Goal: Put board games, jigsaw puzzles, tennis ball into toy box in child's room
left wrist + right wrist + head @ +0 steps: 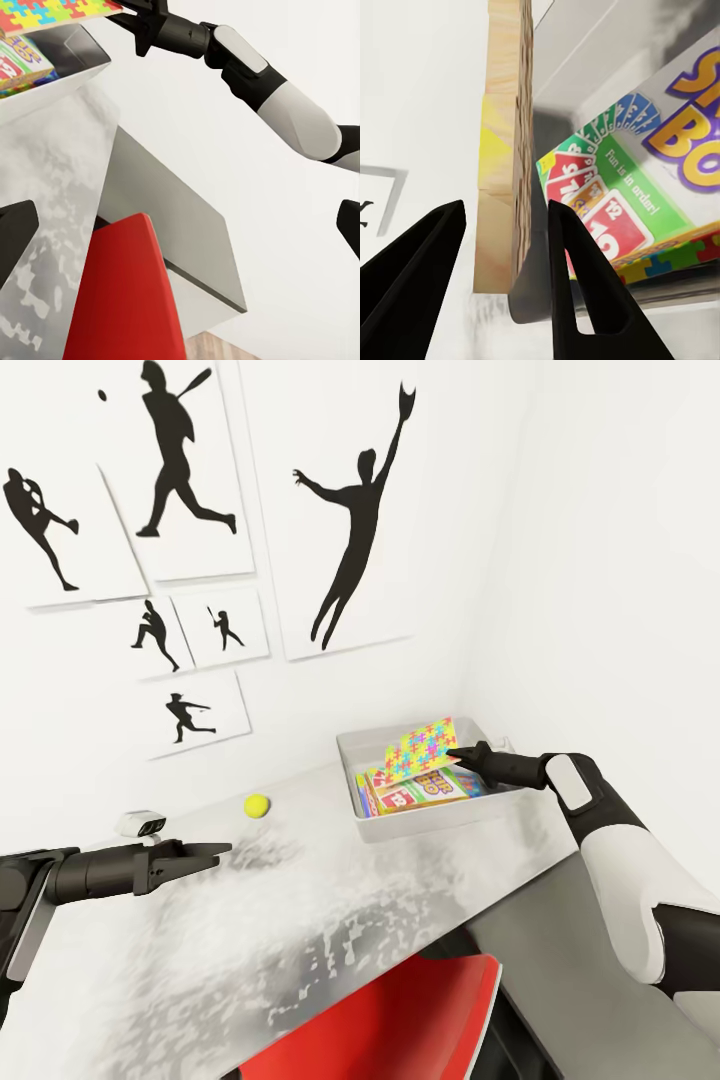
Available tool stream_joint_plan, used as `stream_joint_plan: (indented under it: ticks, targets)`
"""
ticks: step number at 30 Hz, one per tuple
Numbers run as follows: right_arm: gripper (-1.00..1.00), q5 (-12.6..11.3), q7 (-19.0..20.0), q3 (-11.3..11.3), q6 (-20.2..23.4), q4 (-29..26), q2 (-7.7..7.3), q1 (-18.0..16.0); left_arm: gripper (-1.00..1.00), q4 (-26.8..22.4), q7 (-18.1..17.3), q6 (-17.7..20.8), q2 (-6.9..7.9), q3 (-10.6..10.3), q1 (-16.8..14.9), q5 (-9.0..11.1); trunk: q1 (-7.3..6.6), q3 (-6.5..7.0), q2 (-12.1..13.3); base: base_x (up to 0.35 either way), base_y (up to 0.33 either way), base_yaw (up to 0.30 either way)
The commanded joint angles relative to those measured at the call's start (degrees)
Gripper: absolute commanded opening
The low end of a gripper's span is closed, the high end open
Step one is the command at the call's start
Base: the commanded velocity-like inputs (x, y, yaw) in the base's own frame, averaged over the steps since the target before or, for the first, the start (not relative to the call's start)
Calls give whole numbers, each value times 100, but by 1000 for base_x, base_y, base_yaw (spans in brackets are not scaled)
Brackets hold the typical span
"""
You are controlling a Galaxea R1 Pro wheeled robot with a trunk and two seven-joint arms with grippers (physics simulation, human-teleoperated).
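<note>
On the mottled grey table (300,920), the pale grey toy box (400,825) stands in the back right corner by the walls. A SKIP-BO board game (425,788) lies flat in it on other colourful boxes. Tilted in the air over the box is a jigsaw puzzle (420,745), and my right gripper (462,757) is shut on its edge. The right wrist view has the puzzle (502,187) edge-on between the fingers, above the SKIP-BO box (660,165). The yellow tennis ball (257,805) rests on the table. My left gripper (215,852) hangs open and empty just in front of it.
A red chair (400,1020) is tucked under the table's near edge. A small white device (140,823) sits on the table at the left near the wall. Posters of black sport silhouettes hang on the wall behind.
</note>
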Motion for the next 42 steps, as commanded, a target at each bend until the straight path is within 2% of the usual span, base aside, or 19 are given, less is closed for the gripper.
stream_joint_plan:
  ticks: [1, 21, 22, 42]
  targets:
    - [-100, 38, 42, -27, 30, 0, 1, -6, 100, -1, -22, 61, 5, -1, -4, -3, 3, -14, -12, 0, 0, 0]
    - [-100, 46, 41, -27, 21, 0, 1, -6, 100, -1, -22, 61, 3, -1, -4, -3, 3, -18, -12, 0, 0, 0]
    - [100, 46, 41, -27, 21, 1, 1, -6, 100, -1, -22, 61, 5, -1, -4, -3, 3, -18, -12, 0, 0, 0]
    - [100, 47, 46, -19, 21, -8, -6, -6, 100, -1, -22, 61, 1, -1, -4, -3, 3, -18, -12, 0, 0, 0]
